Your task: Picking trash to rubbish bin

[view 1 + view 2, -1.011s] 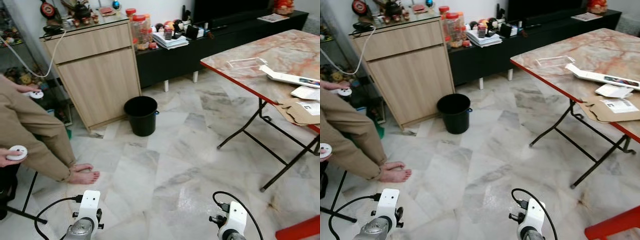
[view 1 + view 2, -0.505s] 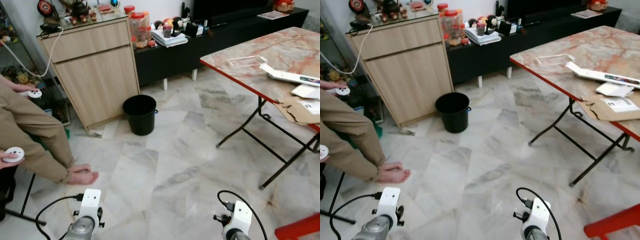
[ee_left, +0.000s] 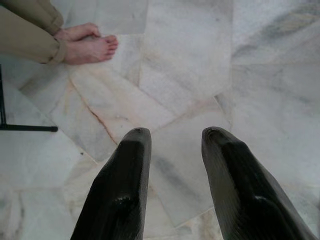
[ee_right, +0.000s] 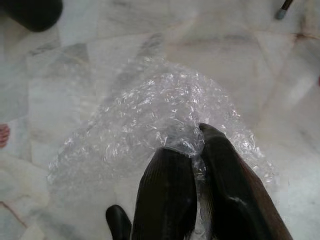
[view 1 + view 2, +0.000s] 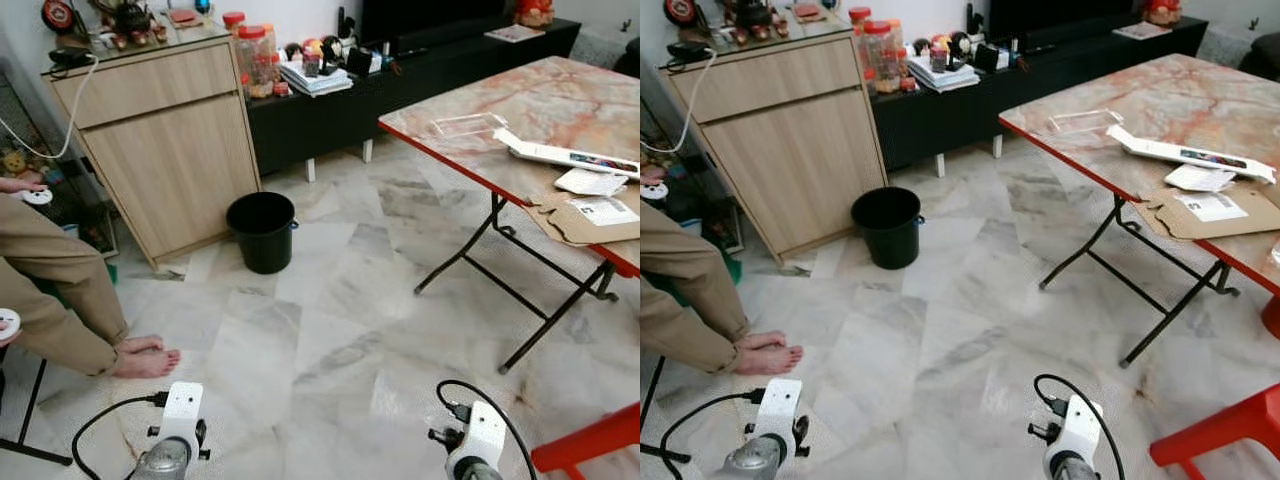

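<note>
A black rubbish bin (image 5: 262,231) stands on the marble floor in front of a wooden cabinet (image 5: 165,145). In the right wrist view my right gripper (image 4: 196,145) is shut on a clear sheet of bubble wrap (image 4: 150,120) that hangs over the floor. The bin's dark rim (image 4: 30,12) sits at a corner of that view. My left gripper (image 3: 172,137) is open above bare floor with nothing between its fingers. Both wrists (image 5: 180,410) (image 5: 478,435) show at the bottom of the eye views.
A person sits at the left, bare feet (image 5: 145,357) on the floor, a white disc (image 5: 6,323) in hand. A folding table (image 5: 470,110) with cardboard and papers stands at the right. A red stool (image 5: 590,445) is at the lower right. A black TV bench (image 5: 400,75) runs along the back.
The camera has shifted, so the bin, cabinet and table sit further left in the picture. Both arms stay low at the bottom edge.
</note>
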You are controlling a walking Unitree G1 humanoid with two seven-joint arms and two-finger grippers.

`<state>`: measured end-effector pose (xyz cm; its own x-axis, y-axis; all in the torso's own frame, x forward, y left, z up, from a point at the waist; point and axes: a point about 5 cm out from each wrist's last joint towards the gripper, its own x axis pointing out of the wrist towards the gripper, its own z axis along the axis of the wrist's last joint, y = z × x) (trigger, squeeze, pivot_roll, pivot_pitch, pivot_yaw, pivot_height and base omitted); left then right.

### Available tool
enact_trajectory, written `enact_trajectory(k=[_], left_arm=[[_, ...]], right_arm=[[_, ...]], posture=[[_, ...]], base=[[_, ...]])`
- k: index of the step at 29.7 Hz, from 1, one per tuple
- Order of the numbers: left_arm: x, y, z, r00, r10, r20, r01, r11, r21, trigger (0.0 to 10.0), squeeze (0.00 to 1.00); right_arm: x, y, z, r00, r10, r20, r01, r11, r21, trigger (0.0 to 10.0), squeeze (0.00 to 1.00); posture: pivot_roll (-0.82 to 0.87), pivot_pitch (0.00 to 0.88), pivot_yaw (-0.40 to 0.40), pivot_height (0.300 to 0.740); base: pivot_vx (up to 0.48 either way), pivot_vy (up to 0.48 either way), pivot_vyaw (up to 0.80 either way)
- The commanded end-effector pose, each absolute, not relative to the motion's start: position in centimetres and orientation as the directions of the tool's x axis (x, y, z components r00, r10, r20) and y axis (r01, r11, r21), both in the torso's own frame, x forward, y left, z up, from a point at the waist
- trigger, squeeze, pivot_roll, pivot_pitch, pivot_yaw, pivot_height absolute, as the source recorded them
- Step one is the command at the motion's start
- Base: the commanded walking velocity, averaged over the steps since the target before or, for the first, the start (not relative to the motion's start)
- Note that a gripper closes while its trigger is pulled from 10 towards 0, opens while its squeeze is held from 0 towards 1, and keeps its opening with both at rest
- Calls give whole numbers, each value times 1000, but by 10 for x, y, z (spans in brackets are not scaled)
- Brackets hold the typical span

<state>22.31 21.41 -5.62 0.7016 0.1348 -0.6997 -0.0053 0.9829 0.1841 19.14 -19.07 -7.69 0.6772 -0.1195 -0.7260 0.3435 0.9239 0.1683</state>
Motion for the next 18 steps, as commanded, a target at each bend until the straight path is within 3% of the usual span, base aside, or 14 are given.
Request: enact_trajectory(k=[1,18], left_arm=[[221,220,-57,686,153,-711,-6,979,205,10000,0],[231,217,-51,700,147,-699,-5,979,201,10000,0]], right_arm=[[189,-189,-78,672,-119,-731,347,923,168,10000,0],[192,-189,-77,686,-110,-719,363,908,208,10000,0]], posture=[[-29,0,52,740],[-35,0,60,740]], base=[[251,0,0],[287,0,0]])
